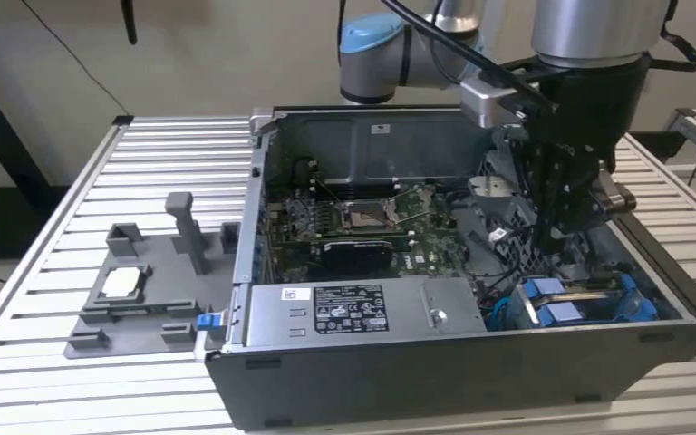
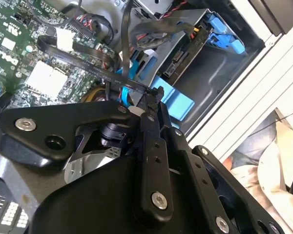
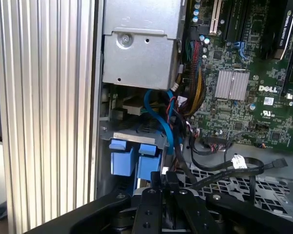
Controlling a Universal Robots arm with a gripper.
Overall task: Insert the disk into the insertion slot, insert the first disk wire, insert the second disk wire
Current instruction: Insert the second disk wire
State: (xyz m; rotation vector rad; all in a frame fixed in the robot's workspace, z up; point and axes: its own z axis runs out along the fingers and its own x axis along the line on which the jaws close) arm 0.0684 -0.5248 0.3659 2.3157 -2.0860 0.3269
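One wire (image 2: 95, 68) pinched (tip) between jaws.

In the exterior view: 1 open computer case (image 1: 445, 362), 1 robot arm (image 1: 590, 54), 1 gripper (image 1: 557, 237), 1 long grey power-supply box (image 1: 361, 313), 1 motherboard (image 1: 372, 222), and 1 grey fixture tray (image 1: 142, 299) beside the case. The insertion slot (image 1: 590, 299) counts 1, with 2 blue clips (image 3: 134, 158) in the first wrist view. 1 slatted table (image 1: 119, 181) carries everything.
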